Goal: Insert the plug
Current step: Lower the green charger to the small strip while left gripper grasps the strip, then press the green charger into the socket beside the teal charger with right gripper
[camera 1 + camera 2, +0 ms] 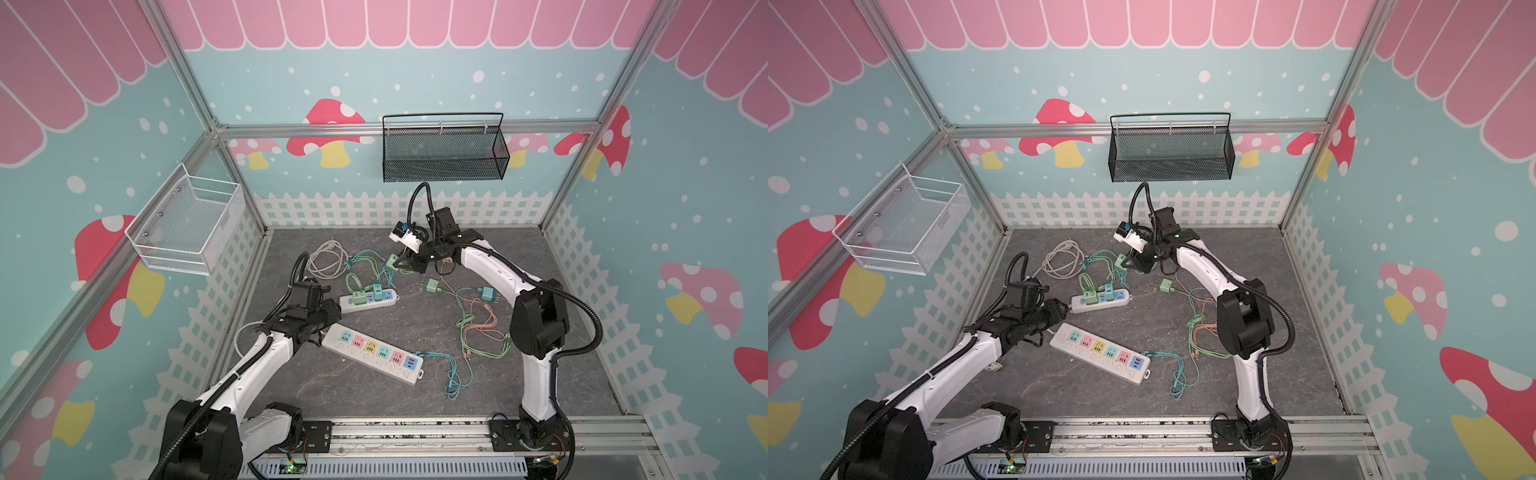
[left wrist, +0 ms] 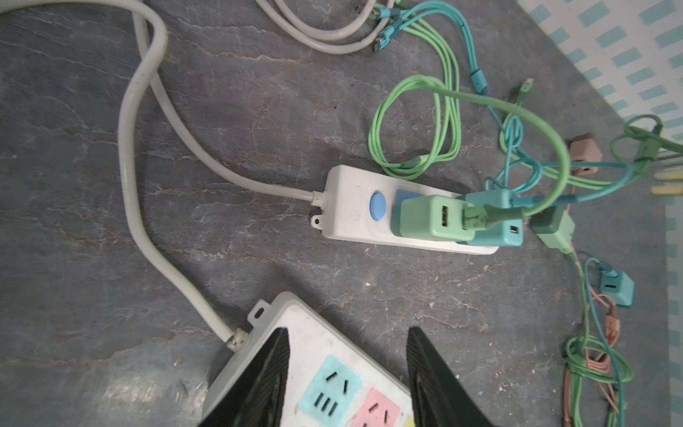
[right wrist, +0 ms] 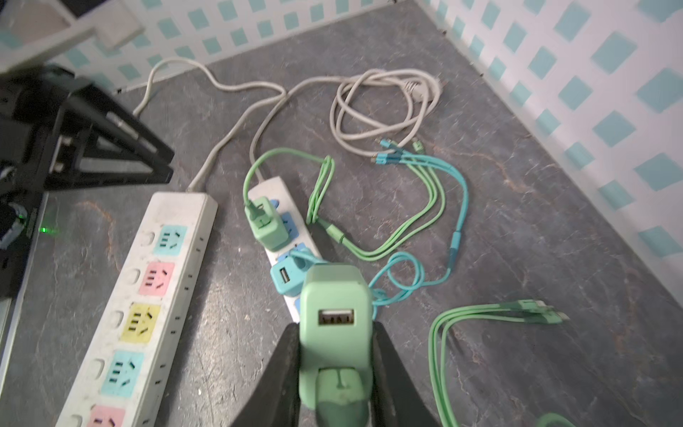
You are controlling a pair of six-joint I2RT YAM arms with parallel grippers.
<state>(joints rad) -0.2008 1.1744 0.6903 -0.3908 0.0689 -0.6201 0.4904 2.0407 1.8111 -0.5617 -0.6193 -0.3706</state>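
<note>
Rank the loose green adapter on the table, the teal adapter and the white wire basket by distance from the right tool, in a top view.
1. Loose green adapter, just right of the right tool.
2. Teal adapter, farther right.
3. White wire basket, on the left wall.

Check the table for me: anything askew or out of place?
Loose cables lie tangled right of the large power strip, which sits diagonally. A green adapter and a blue adapter lie tipped over, unplugged. No damage shows.
</note>
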